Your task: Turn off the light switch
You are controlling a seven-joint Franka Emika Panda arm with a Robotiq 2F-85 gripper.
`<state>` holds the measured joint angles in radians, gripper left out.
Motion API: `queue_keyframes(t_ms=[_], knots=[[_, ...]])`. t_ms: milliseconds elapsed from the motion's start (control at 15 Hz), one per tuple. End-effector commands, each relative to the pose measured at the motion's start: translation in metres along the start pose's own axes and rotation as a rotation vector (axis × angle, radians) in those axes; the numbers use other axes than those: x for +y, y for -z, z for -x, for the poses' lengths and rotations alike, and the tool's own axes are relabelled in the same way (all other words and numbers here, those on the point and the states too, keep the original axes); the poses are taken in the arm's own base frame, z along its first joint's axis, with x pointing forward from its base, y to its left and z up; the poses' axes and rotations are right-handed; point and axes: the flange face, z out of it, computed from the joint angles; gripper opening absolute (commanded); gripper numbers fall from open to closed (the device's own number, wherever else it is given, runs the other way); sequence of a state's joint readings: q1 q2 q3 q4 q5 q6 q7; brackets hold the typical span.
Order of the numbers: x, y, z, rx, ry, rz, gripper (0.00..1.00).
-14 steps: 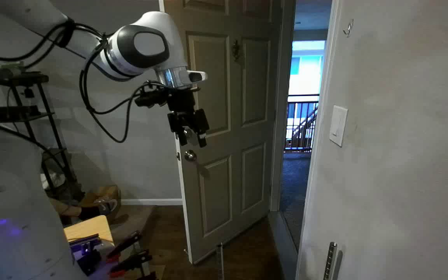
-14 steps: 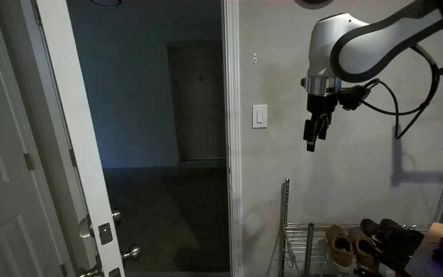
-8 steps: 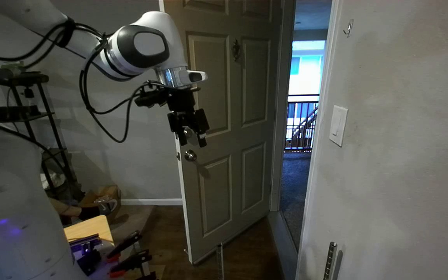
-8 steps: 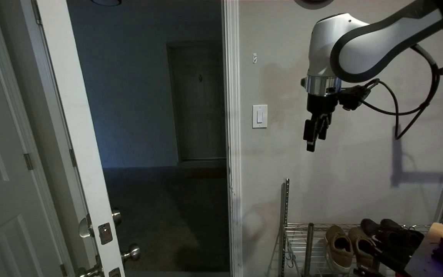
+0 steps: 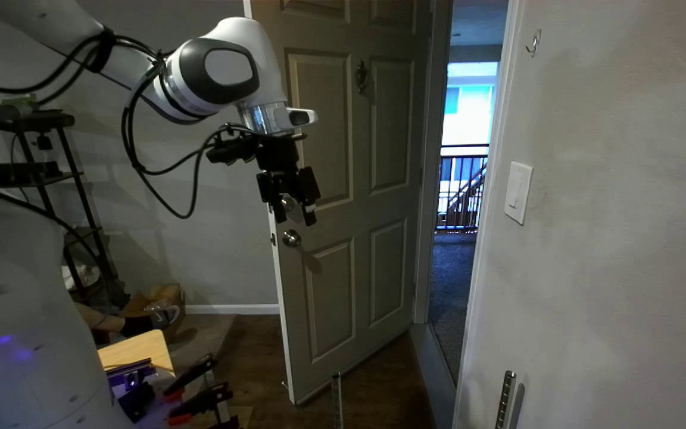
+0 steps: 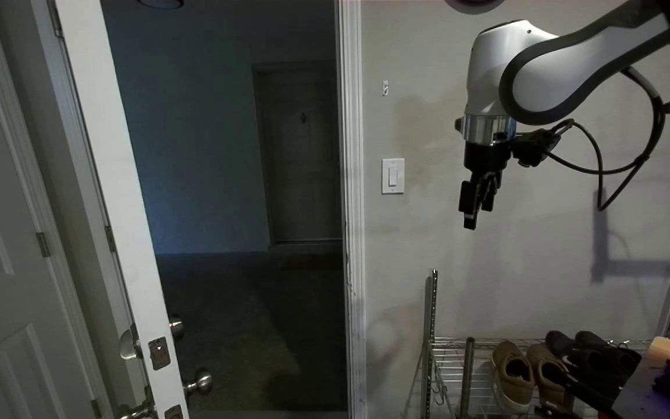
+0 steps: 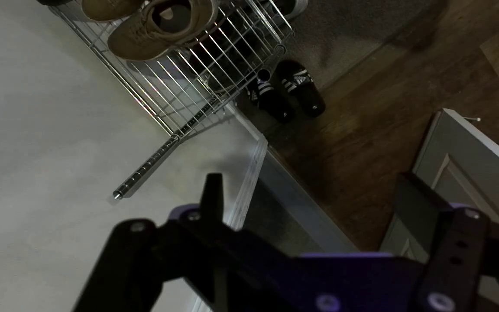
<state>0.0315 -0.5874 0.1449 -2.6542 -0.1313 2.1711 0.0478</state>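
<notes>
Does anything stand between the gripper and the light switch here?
Nothing visible does. In both exterior views, the way from the open gripper to the light switch shows no obstacle; the metal rack post ends below the switch, and in an exterior view the door stands behind the gripper.

The arm is white, its collar silver, cables and tool black.

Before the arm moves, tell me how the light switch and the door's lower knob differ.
The light switch is a flat, white, upright rectangle; the lower knob is rounded, shiny metal. The switch is mounted on the wall, while the knob sits near the edge of the open door. Both are fixed fittings, and the gripper touches neither.
</notes>
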Motion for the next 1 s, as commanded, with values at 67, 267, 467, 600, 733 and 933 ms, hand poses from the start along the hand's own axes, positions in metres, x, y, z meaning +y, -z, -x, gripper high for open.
queue_keyframes(t_ms=[67,267,467,600,733,933], knots=[[0.0,0.001,0.0,-0.001,0.0,0.0,1.0],[0.001,0.0,-0.001,0.002,0.013,-0.004,0.75],[0.005,-0.007,-0.008,0.013,0.017,0.0,0.6],[0.01,-0.012,-0.015,0.034,0.013,0.007,0.47],[0.015,-0.019,-0.027,0.078,0.02,0.02,0.34],[0.024,-0.03,-0.047,0.142,0.021,0.022,0.15]])
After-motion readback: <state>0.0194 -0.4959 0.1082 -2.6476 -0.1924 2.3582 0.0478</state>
